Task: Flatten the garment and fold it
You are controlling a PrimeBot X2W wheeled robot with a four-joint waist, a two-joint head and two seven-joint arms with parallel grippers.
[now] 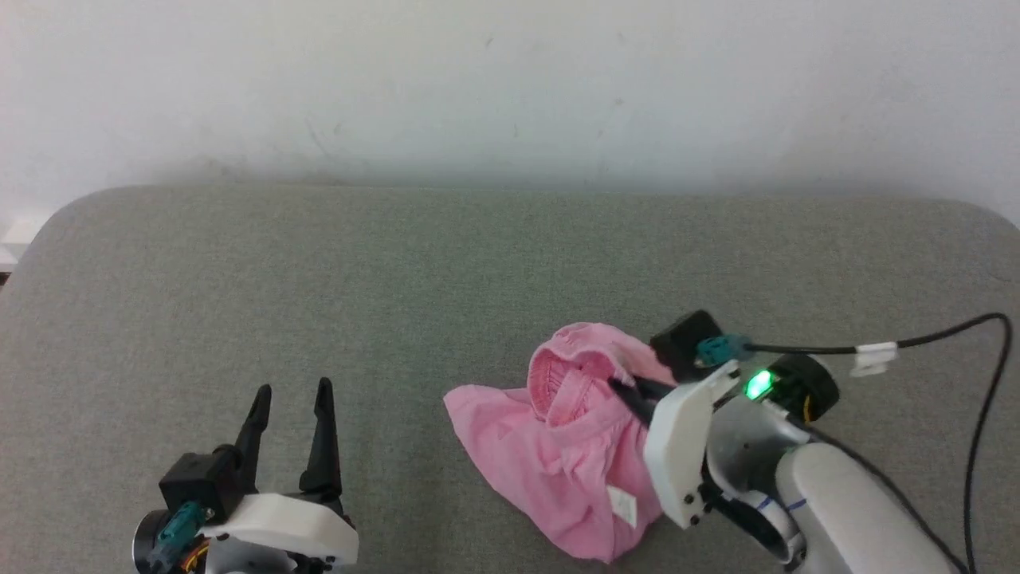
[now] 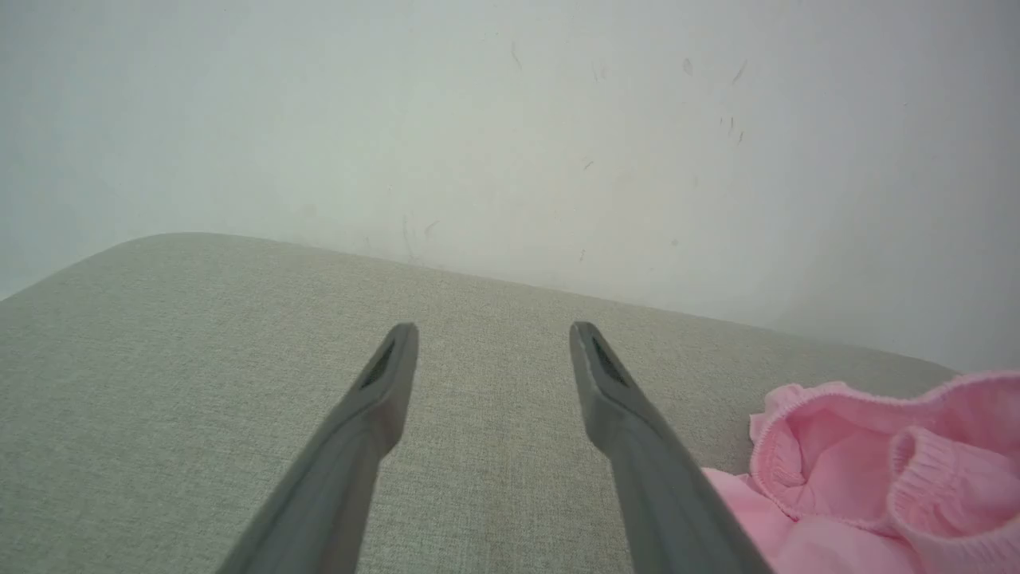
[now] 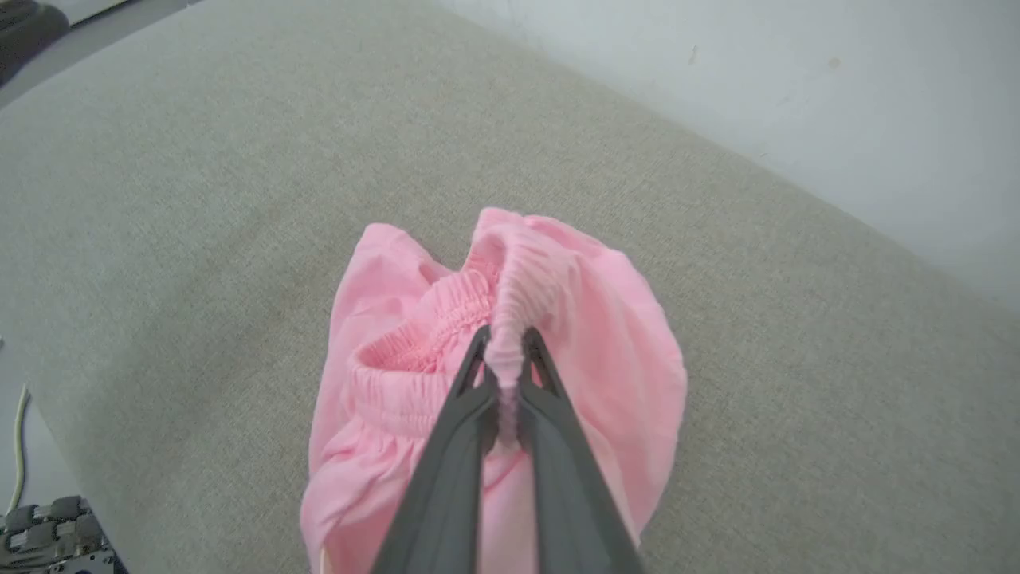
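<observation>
The light-pink garment (image 1: 550,454) lies crumpled on the grey cushion, right of centre, with its gathered waistband bunched up at the top and a small white label (image 1: 622,505) near its lower edge. My right gripper (image 1: 625,391) comes in from the right and is shut on the waistband (image 3: 510,319), which is pinched between the two dark fingers (image 3: 454,446). My left gripper (image 1: 291,399) stands open at the lower left, well apart from the cloth, with nothing between its fingers (image 2: 374,399). The garment (image 2: 868,470) shows at the lower right of the left wrist view.
The grey fabric cushion (image 1: 319,279) spans the scene, with rounded far corners. A white wall (image 1: 510,80) rises right behind its far edge. A black cable (image 1: 916,343) loops from my right wrist over the cushion's right side.
</observation>
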